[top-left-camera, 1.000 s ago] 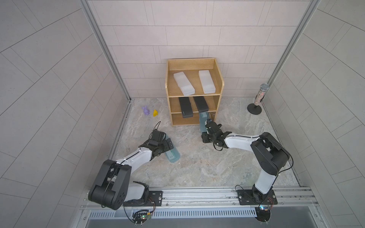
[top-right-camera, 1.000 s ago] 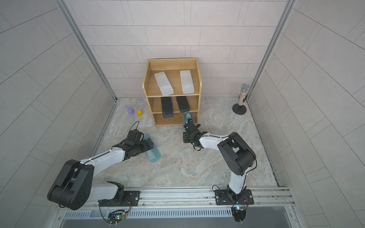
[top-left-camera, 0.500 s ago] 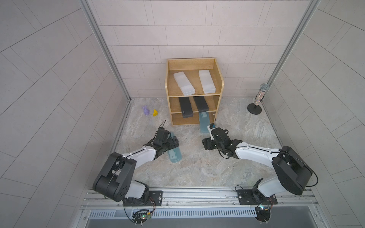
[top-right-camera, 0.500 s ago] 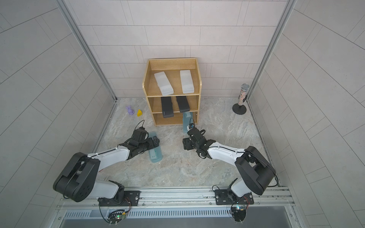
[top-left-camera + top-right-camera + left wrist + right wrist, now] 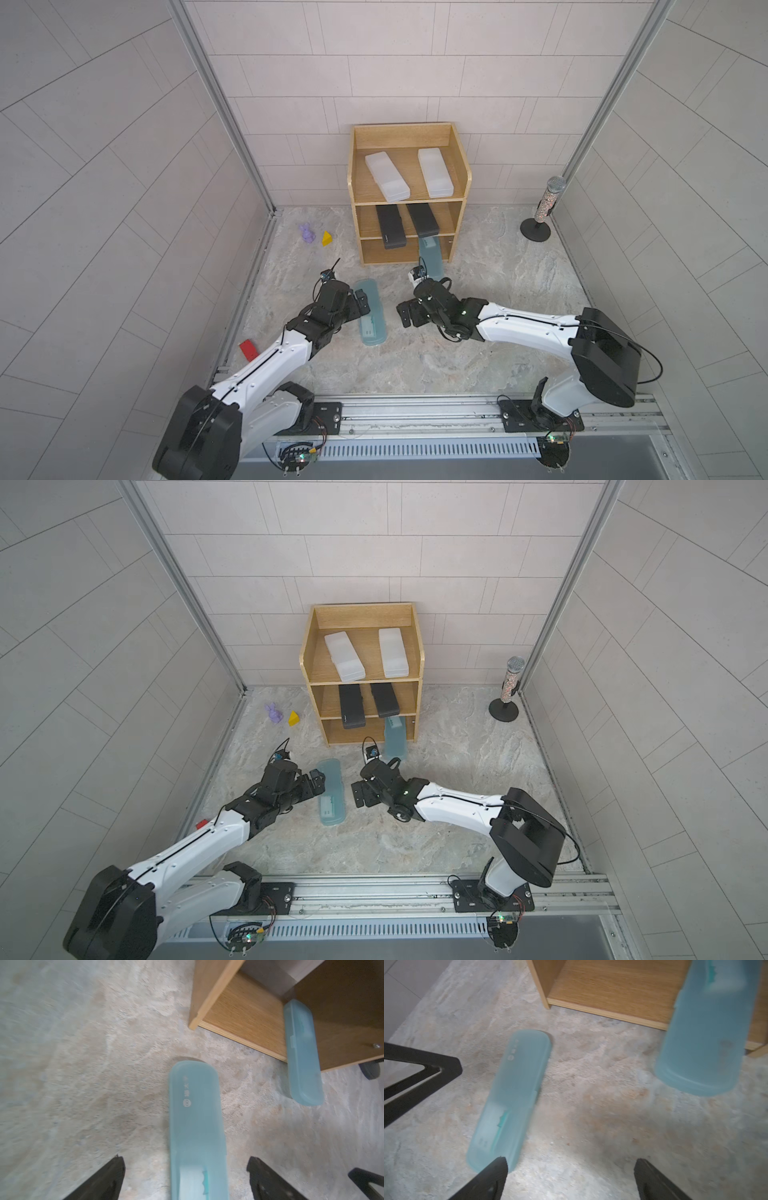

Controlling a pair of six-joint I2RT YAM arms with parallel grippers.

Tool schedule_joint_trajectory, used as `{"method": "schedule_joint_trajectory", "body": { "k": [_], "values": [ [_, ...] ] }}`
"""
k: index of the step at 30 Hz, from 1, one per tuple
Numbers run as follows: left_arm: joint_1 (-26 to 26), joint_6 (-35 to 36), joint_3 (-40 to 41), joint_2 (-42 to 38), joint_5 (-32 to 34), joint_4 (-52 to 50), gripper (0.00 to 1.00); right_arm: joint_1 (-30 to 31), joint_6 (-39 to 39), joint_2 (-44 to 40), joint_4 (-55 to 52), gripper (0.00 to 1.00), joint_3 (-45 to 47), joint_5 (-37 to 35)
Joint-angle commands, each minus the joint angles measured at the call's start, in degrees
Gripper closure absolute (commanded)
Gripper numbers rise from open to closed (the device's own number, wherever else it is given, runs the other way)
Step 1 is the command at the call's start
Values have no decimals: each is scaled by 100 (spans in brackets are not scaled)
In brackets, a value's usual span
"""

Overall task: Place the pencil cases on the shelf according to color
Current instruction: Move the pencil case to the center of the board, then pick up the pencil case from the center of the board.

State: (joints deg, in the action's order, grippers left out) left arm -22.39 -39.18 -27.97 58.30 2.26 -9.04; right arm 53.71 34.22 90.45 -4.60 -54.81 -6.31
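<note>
Soft, even light fills both top views, which are crisp throughout, though the joints of the pale tiled walls (image 5: 374, 83) bow toward the frame edges. The light oak wooden shelf (image 5: 407, 202) shades its own lower tiers, and shadows on the mottled grey-beige stone-look floor (image 5: 478, 357) are faint. Both wrist views are smeared. The translucent teal-blue pencil case (image 5: 196, 1126) on the floor softens near the lens, and the second teal-blue case (image 5: 708, 1032), at the shelf's bottom tier, is heavily blurred.
</note>
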Motion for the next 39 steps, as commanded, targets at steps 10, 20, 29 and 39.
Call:
{"method": "schedule_joint_trajectory", "body": {
  "k": [10, 20, 29, 39],
  "values": [
    [1449, 166, 597, -848, -41, -943, 0, 958, 1296, 1605, -679, 0, -1391, -312],
    [1794, 121, 816, -1471, -68, -950, 0, 1250, 1478, 2573, -1462, 0, -2450, -555],
    [1889, 111, 889, -1673, -168, -938, 0, 1341, 1679, 3177, -1948, 0, -2919, -850],
    [1905, 121, 933, -1774, -125, -928, 0, 1496, 1913, 3409, -1948, 3, -2671, -1267]
  ]
}}
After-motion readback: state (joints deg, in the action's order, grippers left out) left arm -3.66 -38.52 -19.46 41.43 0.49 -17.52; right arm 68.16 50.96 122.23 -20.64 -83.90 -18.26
